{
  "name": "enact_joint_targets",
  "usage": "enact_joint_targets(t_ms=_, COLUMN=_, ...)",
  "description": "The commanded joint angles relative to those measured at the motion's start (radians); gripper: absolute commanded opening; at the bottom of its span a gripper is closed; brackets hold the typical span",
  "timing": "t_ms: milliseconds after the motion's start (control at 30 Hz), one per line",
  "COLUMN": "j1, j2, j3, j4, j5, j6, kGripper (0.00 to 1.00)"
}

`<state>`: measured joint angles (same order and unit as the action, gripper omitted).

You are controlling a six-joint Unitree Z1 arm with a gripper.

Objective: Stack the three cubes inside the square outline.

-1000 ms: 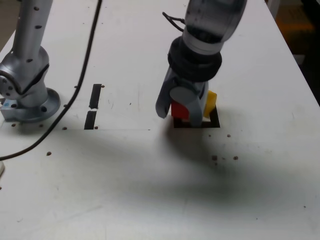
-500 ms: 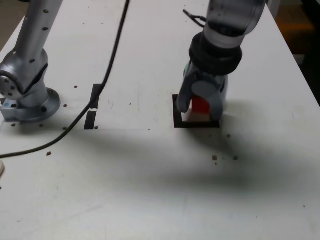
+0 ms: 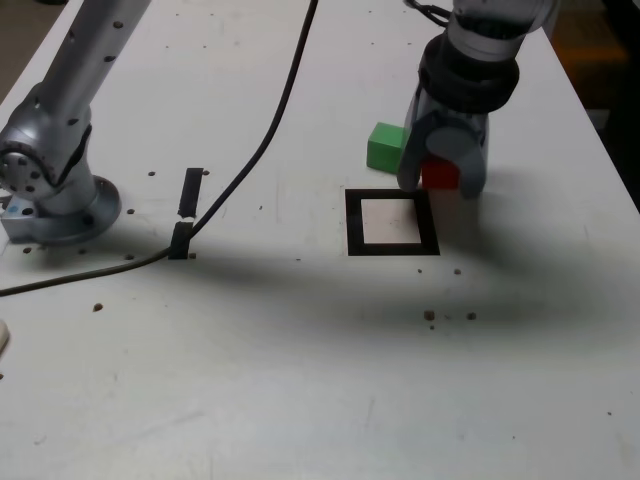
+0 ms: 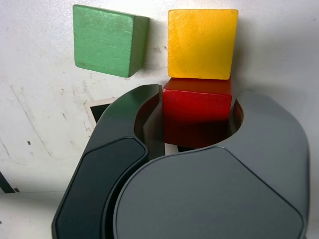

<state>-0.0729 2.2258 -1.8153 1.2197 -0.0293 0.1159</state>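
In end effector (image 4: 197, 122): matte red cube (image 4: 198, 112)

no readable text, labels, or numbers anywhere

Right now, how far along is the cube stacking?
Nothing is stacked yet: the square outline holds no cube. In hand: the gripper is shut on the red cube, just beyond the outline's far edge. Left: the green cube and yellow cube sit on the table outside the outline; all three need placing.
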Motion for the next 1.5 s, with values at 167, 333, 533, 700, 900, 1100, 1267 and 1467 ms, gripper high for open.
enact_joint_targets(t_ms=167, j1=-0.012, j2=-0.026, j3=0.010, j4=0.018, j5=0.078, j6=-0.038, kGripper=0.26)
enact_joint_targets(t_ms=333, j1=-0.052, j2=-0.053, j3=0.040, j4=0.050, j5=0.050, j6=-0.053, kGripper=0.26)
enact_joint_targets(t_ms=533, j1=-0.144, j2=-0.099, j3=0.108, j4=0.058, j5=-0.005, j6=-0.091, kGripper=0.27)
enact_joint_targets(t_ms=700, j1=-0.165, j2=-0.110, j3=0.141, j4=0.013, j5=-0.001, j6=-0.124, kGripper=0.27)
enact_joint_targets(t_ms=900, j1=-0.168, j2=-0.106, j3=0.169, j4=-0.035, j5=0.003, j6=-0.158, kGripper=0.27)
enact_joint_targets(t_ms=1100, j1=-0.169, j2=-0.100, j3=0.199, j4=-0.035, j5=-0.023, j6=-0.255, kGripper=0.27)
enact_joint_targets(t_ms=1267, j1=-0.169, j2=-0.097, j3=0.190, j4=0.007, j5=-0.038, j6=-0.294, kGripper=0.27)
enact_joint_targets(t_ms=1467, j1=-0.169, j2=-0.085, j3=0.184, j4=0.012, j5=-0.053, j6=-0.298, kGripper=0.27)
